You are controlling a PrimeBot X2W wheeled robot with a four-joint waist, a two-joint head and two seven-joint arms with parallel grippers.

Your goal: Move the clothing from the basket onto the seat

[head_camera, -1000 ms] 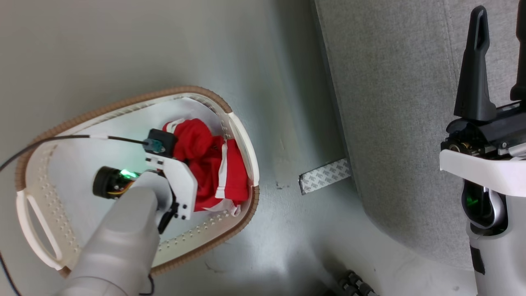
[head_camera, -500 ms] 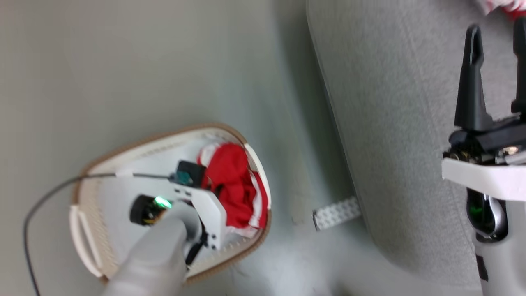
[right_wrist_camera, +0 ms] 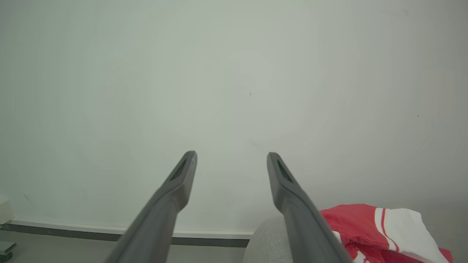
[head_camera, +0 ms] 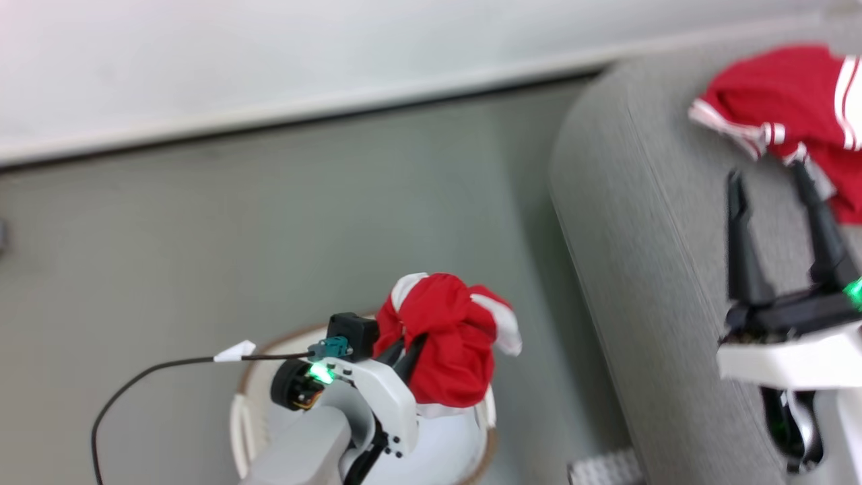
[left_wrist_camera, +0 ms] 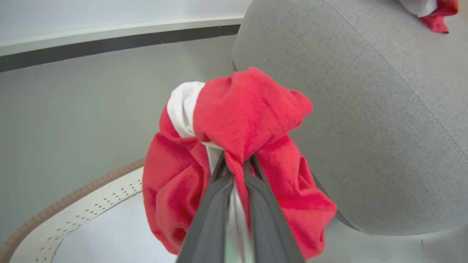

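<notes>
Above the basket (left_wrist_camera: 102, 195), our left gripper (left_wrist_camera: 236, 162) is clamped on a bunched red garment (left_wrist_camera: 252, 113). It hangs clear of the basket interior, close to the seat (head_camera: 646, 229) edge but not yet over it. On the seat top lies the other red garment (head_camera: 781, 87), so we judge the task roughly half complete: one item is delivered and one is in the air awaiting carry-over and release. Our right gripper (head_camera: 766, 174) stands with its fingers spread wide and empty, above the seat near the delivered garment. Both garments are soft matte fabric, crumpled into loose folds, with white panels; thin stripe trim shows on the delivered one. The basket is rigid cream plastic, curved and perforated, with a ribbed tan rim. The seat is coarse grey woven upholstery with rounded edges.
</notes>
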